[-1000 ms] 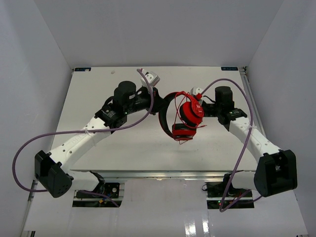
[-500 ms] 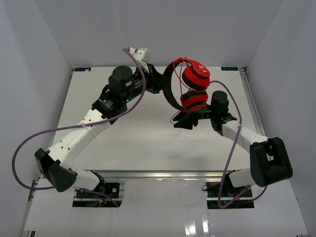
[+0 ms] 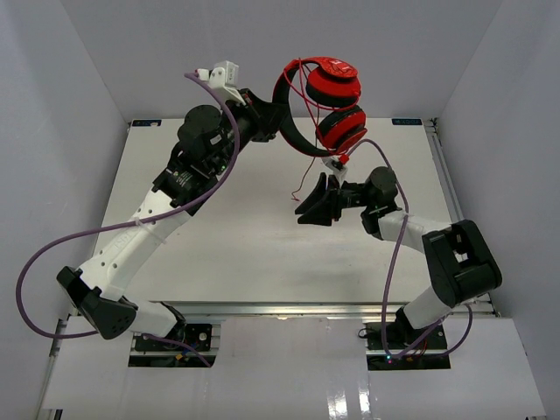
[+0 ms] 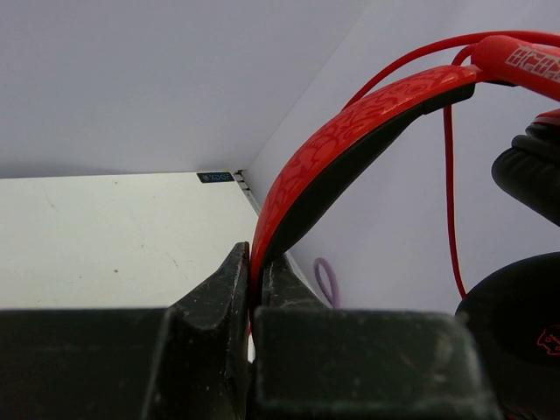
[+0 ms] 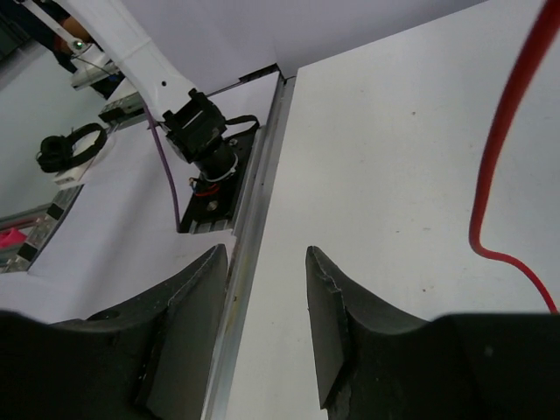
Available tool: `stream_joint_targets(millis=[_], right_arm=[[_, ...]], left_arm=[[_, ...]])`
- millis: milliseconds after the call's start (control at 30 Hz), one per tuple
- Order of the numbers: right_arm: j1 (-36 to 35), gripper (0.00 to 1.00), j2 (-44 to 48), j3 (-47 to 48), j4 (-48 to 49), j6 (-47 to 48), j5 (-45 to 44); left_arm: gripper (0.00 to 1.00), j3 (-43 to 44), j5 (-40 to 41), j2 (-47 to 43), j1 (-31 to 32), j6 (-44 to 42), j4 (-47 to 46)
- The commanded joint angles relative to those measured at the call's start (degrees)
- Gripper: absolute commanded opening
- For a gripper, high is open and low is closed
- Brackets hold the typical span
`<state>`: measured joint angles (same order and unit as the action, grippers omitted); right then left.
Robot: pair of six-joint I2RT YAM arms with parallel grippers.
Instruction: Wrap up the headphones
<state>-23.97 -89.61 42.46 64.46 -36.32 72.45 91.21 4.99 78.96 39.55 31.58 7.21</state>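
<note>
The red headphones (image 3: 332,101) hang high above the far edge of the table, held by their headband (image 3: 285,114). My left gripper (image 3: 267,125) is shut on the headband (image 4: 350,140); its jaws pinch the red and black band edge-on. The two red earcups with black padding face each other, and an earcup pad (image 4: 516,350) shows at the right of the left wrist view. The thin red cable (image 3: 308,179) dangles from the earcups toward the table; it also shows in the right wrist view (image 5: 512,114). My right gripper (image 3: 308,203) is open and empty below the earcups, right of the cable.
The white table (image 3: 219,254) lies inside white walls. Its aluminium front rail (image 5: 249,236) and the left arm's base (image 5: 203,140) show in the right wrist view. Purple robot cables (image 3: 52,254) loop off both arms.
</note>
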Motion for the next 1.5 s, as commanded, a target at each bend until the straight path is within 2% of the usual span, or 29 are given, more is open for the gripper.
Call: stream_joint_targets(millis=[0, 33, 100, 167, 300, 433, 467, 500, 533, 667, 800, 933, 967, 1000, 1033, 1067, 1167, 1200, 1267, 1333, 1367, 1467], right_arm=[[0.97, 0.49, 8.84, 6.16, -42.55, 39.23, -13.31], [0.46, 0.49, 10.00, 6.50, -52.93, 49.62, -16.74], [0.61, 0.50, 12.52, 4.59, -53.94, 51.87, -22.96], [0.76, 0.52, 16.12, 1.10, -52.30, 52.62, -28.91], [0.76, 0.76, 19.49, -2.16, -46.57, 51.61, -32.76], [0.68, 0.80, 15.50, 0.88, -46.20, 50.11, -31.09], [0.68, 0.81, 14.39, 1.84, -45.29, 49.15, -30.73], [0.61, 0.91, 12.77, 1.99, -41.33, 45.46, -31.26], [0.59, 0.97, 11.11, 2.12, -38.48, 42.53, -31.82], [-0.14, 0.90, 5.43, 4.39, -28.48, 33.46, -29.45], [-1.15, 0.90, -0.06, 8.53, -22.23, 28.15, -29.01], [-1.37, 0.94, -5.67, 11.70, -7.44, 16.81, -23.00], [-1.71, 0.91, -7.96, 12.77, -4.75, 14.31, -20.36], [-2.09, 0.80, -9.83, 13.38, -1.25, 10.67, -19.04], [-2.51, 0.67, -11.44, 13.90, 1.57, 7.67, -17.91], [-3.10, 0.46, -11.89, 14.01, 1.57, 7.34, -17.52], [-3.51, 0.12, -9.86, 8.34, 3.97, 8.41, -18.00], [-3.54, 0.08, -8.41, 6.06, 3.90, 9.45, -18.25], [-3.61, 0.08, -5.03, 2.09, 1.23, 13.00, -18.69], [-4.46, 0.08, 1.62, -0.80, -13.64, 23.98, -21.29], [-5.10, 0.08, 4.93, -0.91, -22.84, 30.37, -24.42], [-7.96, 0.08, 14.40, 1.23, -41.90, 44.00, -33.98]], left_arm=[[0.00, 0.85, 3.44, -3.70, 0.18, 0.21, -2.53], [0.00, 0.45, 3.40, -3.83, 0.18, -0.38, -2.55], [0.00, 0.37, 3.19, -3.89, 0.16, -0.84, -2.09], [0.00, 0.37, 2.99, -3.81, 0.18, -0.99, -2.03], [0.00, 0.37, 2.21, -3.55, 0.18, -0.55, -2.28], [0.00, 0.25, 1.75, -3.73, 0.18, -0.07, -2.29], [0.00, 0.20, 1.70, -3.73, 0.18, 0.13, -2.29], [0.00, 0.13, 1.55, -3.80, 0.18, 0.35, -2.42], [0.00, 0.16, 1.46, -3.82, 0.18, 0.51, -2.41], [0.00, 0.62, 1.10, -3.82, 0.18, 1.09, -2.48], [0.00, 0.90, 0.91, -3.73, 0.17, 1.71, -2.55], [0.00, 1.32, 1.21, -3.90, 0.18, 2.49, -2.72], [0.00, 1.54, 1.37, -3.91, 0.18, 2.43, -2.72], [0.00, 1.86, 1.79, -3.91, 0.18, 2.43, -2.68], [0.00, 2.14, 2.21, -3.91, 0.18, 2.42, -2.64], [0.00, 2.21, 2.68, -3.92, 0.18, 2.34, -2.64], [0.00, 1.02, 8.37, -5.19, 0.18, 2.41, -2.83], [0.00, 0.13, 11.27, -5.72, 0.18, 2.52, -3.17], [0.00, -2.09, 16.15, -6.82, 0.18, 2.69, -4.90], [0.00, -5.34, 21.16, -7.72, 0.14, 2.30, -7.61], [0.00, -6.41, 22.84, -7.71, 0.08, 1.68, -9.83], [0.00, -7.69, 25.83, -5.40, -0.11, -0.49, -10.67]])
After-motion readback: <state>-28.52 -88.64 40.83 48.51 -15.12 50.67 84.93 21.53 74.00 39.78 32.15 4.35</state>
